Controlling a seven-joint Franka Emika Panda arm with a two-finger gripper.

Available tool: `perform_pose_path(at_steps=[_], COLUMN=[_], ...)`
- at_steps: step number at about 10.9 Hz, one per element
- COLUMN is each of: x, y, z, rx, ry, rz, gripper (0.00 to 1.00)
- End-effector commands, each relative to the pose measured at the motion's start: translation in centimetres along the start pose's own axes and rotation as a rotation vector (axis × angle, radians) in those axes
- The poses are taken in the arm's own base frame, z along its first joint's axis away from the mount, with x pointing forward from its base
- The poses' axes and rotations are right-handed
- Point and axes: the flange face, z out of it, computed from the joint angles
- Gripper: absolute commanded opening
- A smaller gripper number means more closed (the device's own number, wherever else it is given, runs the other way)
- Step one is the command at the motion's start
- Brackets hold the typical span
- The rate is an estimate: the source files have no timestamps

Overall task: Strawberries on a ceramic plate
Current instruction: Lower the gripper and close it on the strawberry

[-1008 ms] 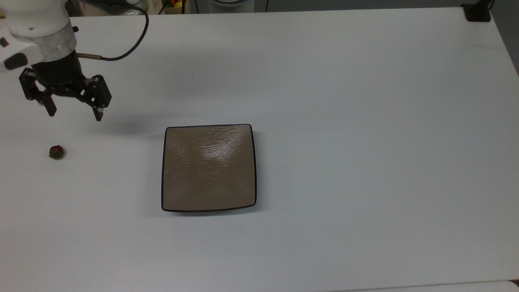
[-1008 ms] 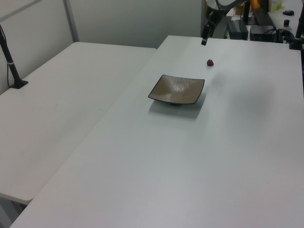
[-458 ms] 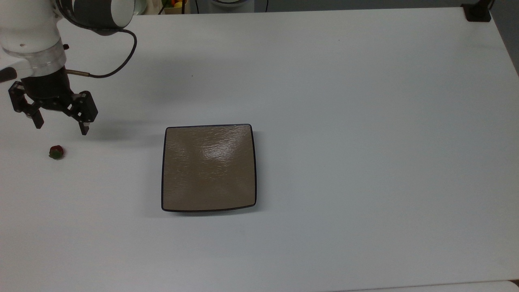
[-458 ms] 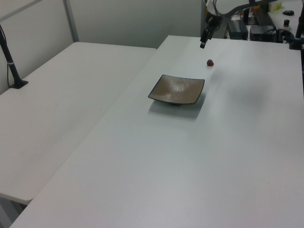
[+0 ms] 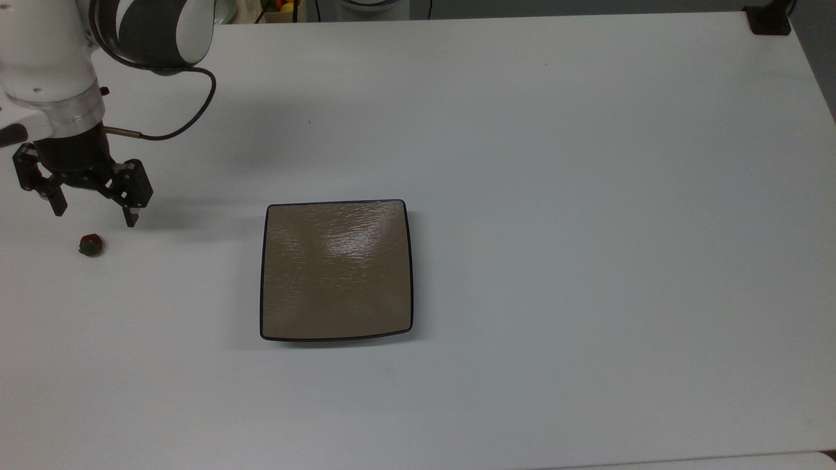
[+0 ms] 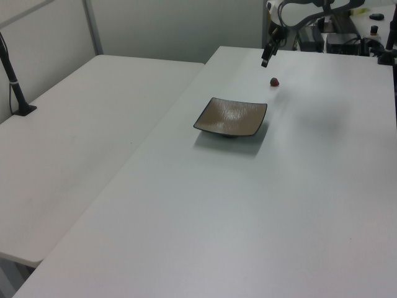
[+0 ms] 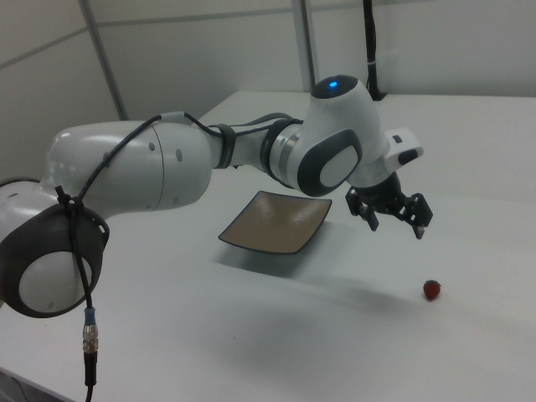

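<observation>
White table point(image 5: 522, 130), strawberry point(image 5: 91, 245) below spread jaws

Bright even light, soft shadows, glare on the ceramic plate point(image 5: 339, 245).

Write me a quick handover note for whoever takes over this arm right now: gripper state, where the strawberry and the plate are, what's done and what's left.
Gripper: open, holding nothing, hanging above the table just up from the strawberry in the top view.
Strawberry: lying on the bare table near the top view's left edge, apart from the fingers.
Ceramic plate: near the table's middle, to the top view's right of the strawberry, nothing on it.
Done: the approach toward the strawberry only; no grasp yet.
Left: lower over the strawberry, close on it, carry it over and set it on the plate.
</observation>
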Motion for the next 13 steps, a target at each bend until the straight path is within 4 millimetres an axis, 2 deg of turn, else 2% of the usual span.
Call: perform_pose_path(at_steps=[1, 5, 8, 10, 13], x=[-0.9, -1.8, -2.3, -3.0, -3.8], y=[0.6, 2.3, 2.3, 2.1, 2.4], z=[0.9, 3.3, 6.4, 8.1, 9.0], rx=[-0.049, -0.144, -0.158, -0.157, -0.152], ry=[-0.006, -0.038, 0.066, 0.066, 0.047], rz=[-0.043, -0.117, -0.107, -0.115, -0.112], gripper=[1.0, 1.0, 1.0, 1.0, 1.0])
